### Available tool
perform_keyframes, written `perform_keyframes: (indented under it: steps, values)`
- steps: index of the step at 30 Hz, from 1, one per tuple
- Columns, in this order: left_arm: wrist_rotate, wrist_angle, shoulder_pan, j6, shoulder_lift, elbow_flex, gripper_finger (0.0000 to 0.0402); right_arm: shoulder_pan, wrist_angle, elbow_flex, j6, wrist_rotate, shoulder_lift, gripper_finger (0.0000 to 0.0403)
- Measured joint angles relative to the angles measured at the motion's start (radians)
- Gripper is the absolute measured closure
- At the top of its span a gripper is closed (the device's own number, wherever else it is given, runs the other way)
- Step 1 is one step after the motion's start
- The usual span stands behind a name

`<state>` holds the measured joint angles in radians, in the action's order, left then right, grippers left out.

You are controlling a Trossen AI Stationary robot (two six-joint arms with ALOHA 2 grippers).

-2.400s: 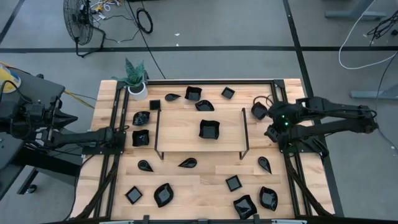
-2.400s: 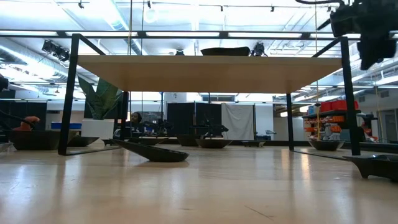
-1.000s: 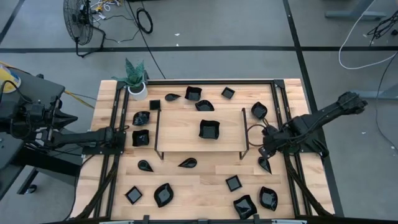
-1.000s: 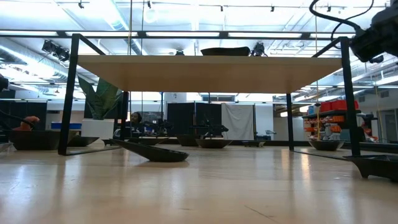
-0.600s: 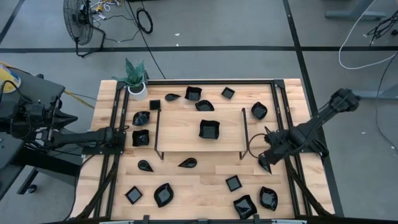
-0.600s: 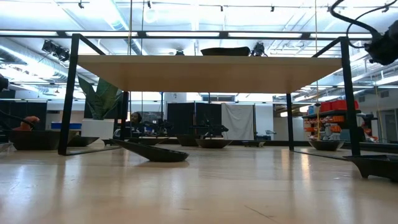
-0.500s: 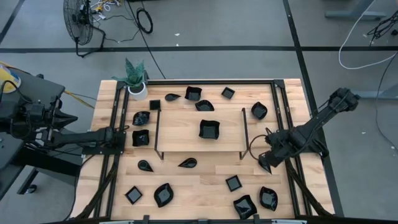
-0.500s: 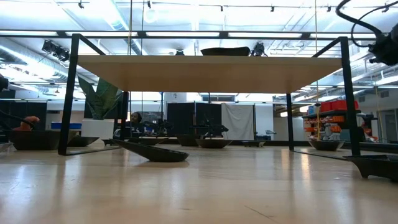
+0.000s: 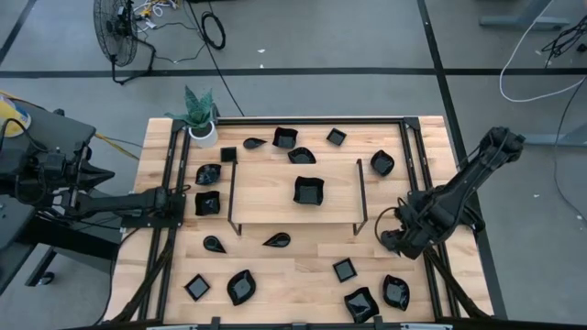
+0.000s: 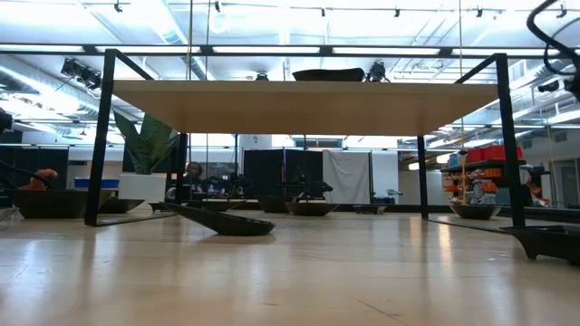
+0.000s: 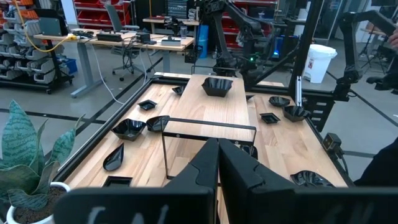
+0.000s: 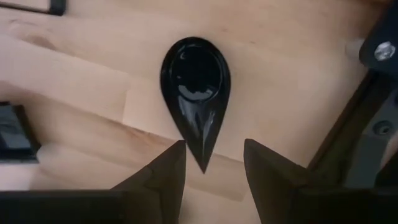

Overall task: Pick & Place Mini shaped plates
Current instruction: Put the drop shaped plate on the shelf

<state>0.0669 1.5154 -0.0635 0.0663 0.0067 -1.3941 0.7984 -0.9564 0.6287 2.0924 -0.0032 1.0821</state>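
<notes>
The right gripper (image 9: 396, 240) had come down and forward from the far right part of the table (image 9: 303, 261), where it had stood near a dish at the back a couple of seconds earlier, to hang directly over a teardrop plate (image 12: 196, 84) lying on the right side of the wood, just beside the dark side rail. In the right wrist view its fingers (image 12: 168, 174) stood apart, one to each side of the plate's pointed tip, not touching it, and nothing was held between them. In the high view that plate, plainly visible earlier, was now covered by the gripper. In the low view the arm had slid almost out of the picture at the upper right, where earlier it filled that corner. The left gripper (image 11: 217, 168) had not moved: it waited at the left edge of the table, its fingers pressed together and empty. The other mini shaped plates (image 9: 242, 286) lay where they had been, scattered over the table, with one square plate (image 9: 308, 191) on top of the raised wooden shelf (image 9: 266, 197) inside the wire frame (image 9: 231, 197). The potted plant (image 9: 201, 119) stood unchanged at the far left corner.
</notes>
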Motion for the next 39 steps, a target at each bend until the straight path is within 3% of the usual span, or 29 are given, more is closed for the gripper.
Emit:
perform_keyframes:
  steps: [16,39]
  values:
    - [0.0,0.0,0.0,0.0,0.0,0.0,0.0383,0.061,0.104,-0.074,0.178,0.006,0.084,0.0238]
    - [0.0,0.0,0.0,0.0,0.0,0.0,0.0383,0.061,0.145,-0.082,0.203,0.023,0.206,0.0238]
